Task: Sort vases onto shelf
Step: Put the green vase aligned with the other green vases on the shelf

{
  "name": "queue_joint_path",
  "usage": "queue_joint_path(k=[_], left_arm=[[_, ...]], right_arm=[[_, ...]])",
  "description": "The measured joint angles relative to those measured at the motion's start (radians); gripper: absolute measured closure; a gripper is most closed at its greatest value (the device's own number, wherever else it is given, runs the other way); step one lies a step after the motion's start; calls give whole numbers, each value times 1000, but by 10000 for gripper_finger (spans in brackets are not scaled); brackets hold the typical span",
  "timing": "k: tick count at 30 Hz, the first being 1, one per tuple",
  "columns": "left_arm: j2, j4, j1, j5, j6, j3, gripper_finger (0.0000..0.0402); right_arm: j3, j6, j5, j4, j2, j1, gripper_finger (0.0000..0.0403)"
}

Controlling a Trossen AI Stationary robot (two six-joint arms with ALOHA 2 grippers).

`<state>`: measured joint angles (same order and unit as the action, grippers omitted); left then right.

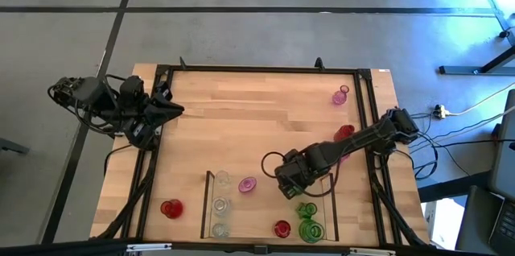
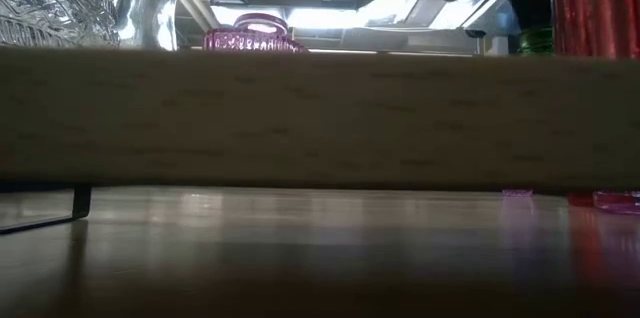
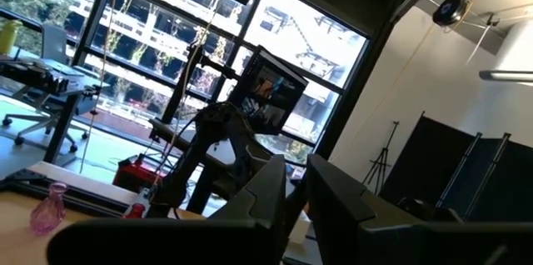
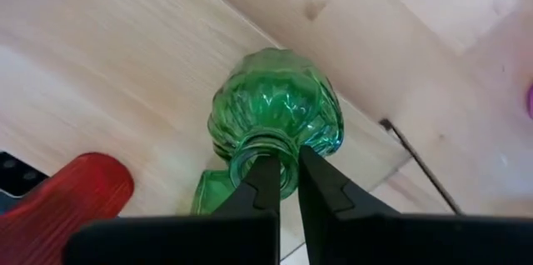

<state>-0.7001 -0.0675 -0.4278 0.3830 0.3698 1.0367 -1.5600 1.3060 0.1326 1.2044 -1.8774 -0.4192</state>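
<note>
The shelf (image 1: 203, 208) lies at the table's near edge. In it stand three clear vases (image 1: 220, 205) in the left column, a pink vase (image 1: 247, 184), a red vase (image 1: 282, 229) and two green vases. My right gripper (image 1: 296, 194) points down over the farther green vase (image 4: 275, 107) and is shut on it. The other green vase (image 1: 311, 231) stands just nearer. My left gripper (image 1: 173, 109) waits at the far left, raised, slightly open with nothing between its fingers (image 3: 275, 190). My right gripper pinches the green vase's narrow neck at its rim (image 4: 254, 155) between its two fingertips, coming from above and pointing down. The round body shows below the fingers. Whether the vase stands on the shelf floor or hangs just clear, I cannot tell.
A red vase (image 1: 170, 208) stands left of the shelf, outside it. A pink vase (image 1: 341, 96) is at the far right, and a red vase (image 1: 344, 133) is partly under my right arm. The black frame (image 1: 257, 69) rims the tabletop.
</note>
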Motion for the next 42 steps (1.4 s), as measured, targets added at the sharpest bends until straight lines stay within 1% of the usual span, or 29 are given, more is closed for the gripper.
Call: queue_joint_path(k=[12,21,28,36,42], left_arm=[[0,10,0,25,-6,0,357],[0,86,0,25,-6,0,357],[0,127,0,25,-13,0,357],[0,132,15,23,-13,0,357],[0,144,30,16,-6,0,357]], right_arm=[[0,190,3,29,0,-21,392],[3,342,-23,68,21,-29,392],[4,447,-42,104,34,-57,391],[4,476,-47,105,43,-60,391],[4,486,-21,106,44,-59,391]])
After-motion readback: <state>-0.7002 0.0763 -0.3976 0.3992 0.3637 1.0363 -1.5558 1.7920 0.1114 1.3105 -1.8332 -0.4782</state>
